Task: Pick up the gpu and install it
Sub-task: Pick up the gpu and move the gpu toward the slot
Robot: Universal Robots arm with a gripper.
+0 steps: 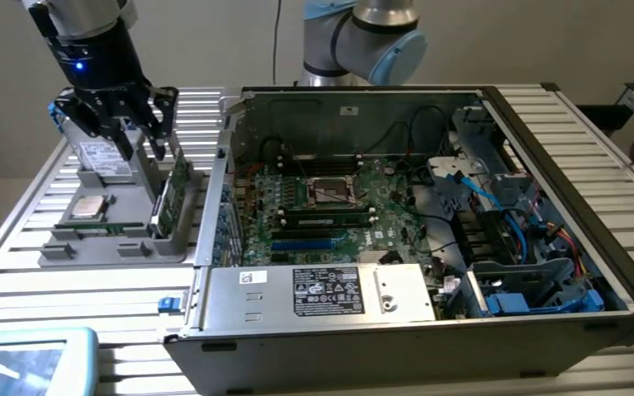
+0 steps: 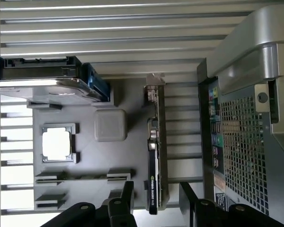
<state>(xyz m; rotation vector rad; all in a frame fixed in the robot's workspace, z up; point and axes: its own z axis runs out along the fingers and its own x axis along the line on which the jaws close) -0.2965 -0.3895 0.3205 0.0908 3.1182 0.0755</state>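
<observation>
Nearest, in the lower left corner of the exterior view, one pale blue-edged device (image 1: 20,356) is cut off by the frame, and what it is cannot be told. Behind it, one open computer case (image 1: 537,115) lies on the slatted worktop (image 1: 603,157). Its motherboard (image 1: 328,198) is partly hidden by cables and by one silver labelled box (image 1: 328,290).

Toward the exterior view's left, just beside the case, one grey tray (image 1: 69,247) holds four parts. These are one memory stick (image 1: 96,224) standing on its long edge, one processor chip (image 1: 92,206), one silver hard drive (image 1: 102,157) and one gpu (image 1: 171,194). The gpu stands on its long edge in the slot nearest the case, so little more than its thin edge shows.

The gripper (image 1: 144,140) hangs in the upper left of the exterior view and covers part of the hard drive. Its jaws are spread. In the wrist view the two black fingers (image 2: 127,196) stand one on each side of the gpu's edge, apart from it.

Farthest, at the top middle, one arm joint (image 1: 361,41) is cut off by the frame.
</observation>
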